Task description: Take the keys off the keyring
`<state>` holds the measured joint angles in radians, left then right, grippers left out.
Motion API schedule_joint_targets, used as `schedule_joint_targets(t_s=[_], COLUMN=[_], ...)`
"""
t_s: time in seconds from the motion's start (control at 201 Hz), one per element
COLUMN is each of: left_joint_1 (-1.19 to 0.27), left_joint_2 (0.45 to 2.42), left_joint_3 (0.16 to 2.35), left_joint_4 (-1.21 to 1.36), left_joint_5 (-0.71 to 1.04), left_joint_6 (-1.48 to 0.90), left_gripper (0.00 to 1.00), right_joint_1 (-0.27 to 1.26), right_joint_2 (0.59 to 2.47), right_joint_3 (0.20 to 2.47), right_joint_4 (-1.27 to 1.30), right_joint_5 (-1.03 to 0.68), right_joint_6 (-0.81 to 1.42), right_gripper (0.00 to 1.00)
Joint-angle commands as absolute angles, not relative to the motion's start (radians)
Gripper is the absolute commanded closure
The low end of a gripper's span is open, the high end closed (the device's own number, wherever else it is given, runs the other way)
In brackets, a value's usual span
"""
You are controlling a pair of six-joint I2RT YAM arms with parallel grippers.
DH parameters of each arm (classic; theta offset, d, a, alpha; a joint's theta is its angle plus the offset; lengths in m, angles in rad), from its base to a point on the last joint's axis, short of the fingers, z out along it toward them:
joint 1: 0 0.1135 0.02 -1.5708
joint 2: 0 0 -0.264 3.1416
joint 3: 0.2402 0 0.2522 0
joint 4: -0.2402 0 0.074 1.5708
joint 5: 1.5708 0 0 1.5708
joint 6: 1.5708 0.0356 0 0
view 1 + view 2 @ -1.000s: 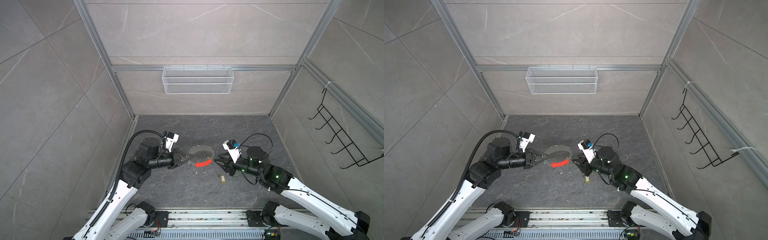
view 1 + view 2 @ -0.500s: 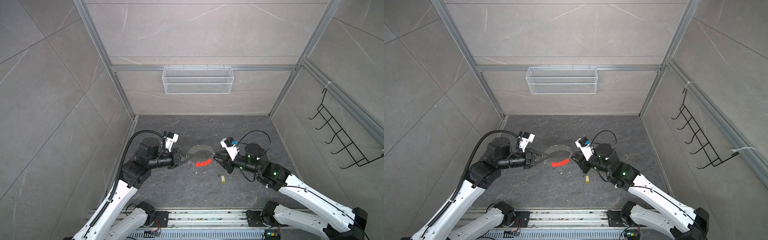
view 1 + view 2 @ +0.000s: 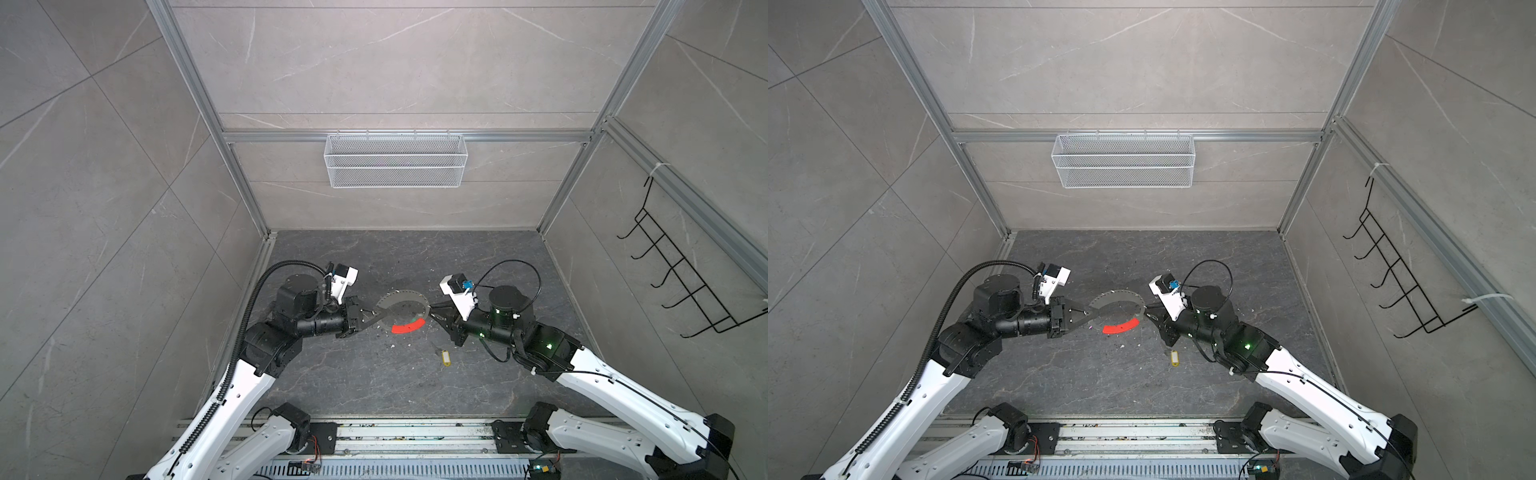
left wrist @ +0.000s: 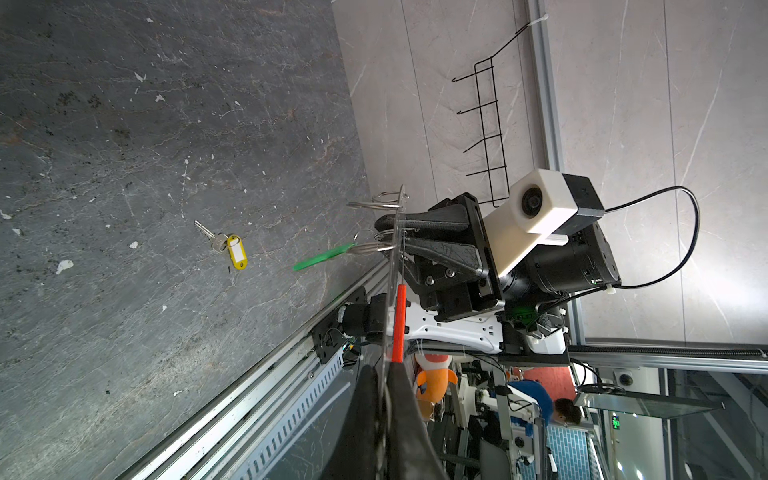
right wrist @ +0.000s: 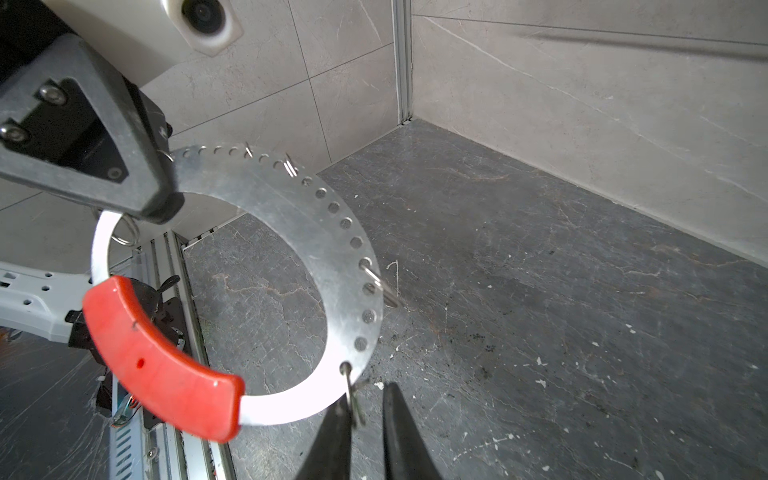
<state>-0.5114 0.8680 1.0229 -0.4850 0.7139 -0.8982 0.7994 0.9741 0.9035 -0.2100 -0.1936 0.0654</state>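
Keyring (image 5: pixel 291 199) pinched by left fingers (image 4: pixel 361 424) | right fingers (image 5: pixel 401 432) ajar, touching small ring (image 5: pixel 355 401)

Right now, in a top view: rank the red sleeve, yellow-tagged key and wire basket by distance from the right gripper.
From the right gripper:
1. red sleeve, on the keyring, right beside the fingertips.
2. yellow-tagged key, lying on the floor, toward the robot's base.
3. wire basket, up on the back wall, clearly farthest.
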Motion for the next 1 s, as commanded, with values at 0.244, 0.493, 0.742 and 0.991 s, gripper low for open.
schedule_joint_targets(t_s=[0.244,0.493,0.742,0.991], left_joint_1=[-0.509,-0.508,-0.505,-0.503], left_joint_2=[0.851,0.843,0.821,0.805], left_joint_3=[1.046,1.048,1.052,1.113], left_joint_4=[-0.442,-0.476,-0.548,-0.676], left_joint_5=[0.751,0.715,0.635,0.518], left_joint_6=[-0.907,-0.894,-0.839,-0.687], left_gripper=[1.0,1.0,0.66,0.59], right_joint_1=[0.808,0.814,0.829,0.874], right_joint_2=[0.959,0.954,0.957,0.949], right_joint_3=[0.933,0.946,0.972,0.989], right_joint_4=[-0.213,-0.247,-0.326,-0.386], right_joint_5=[-0.176,-0.196,-0.246,-0.271], right_joint_6=[0.05,0.052,0.088,0.107], right_gripper=[0.94,1.0,1.0,1.0])
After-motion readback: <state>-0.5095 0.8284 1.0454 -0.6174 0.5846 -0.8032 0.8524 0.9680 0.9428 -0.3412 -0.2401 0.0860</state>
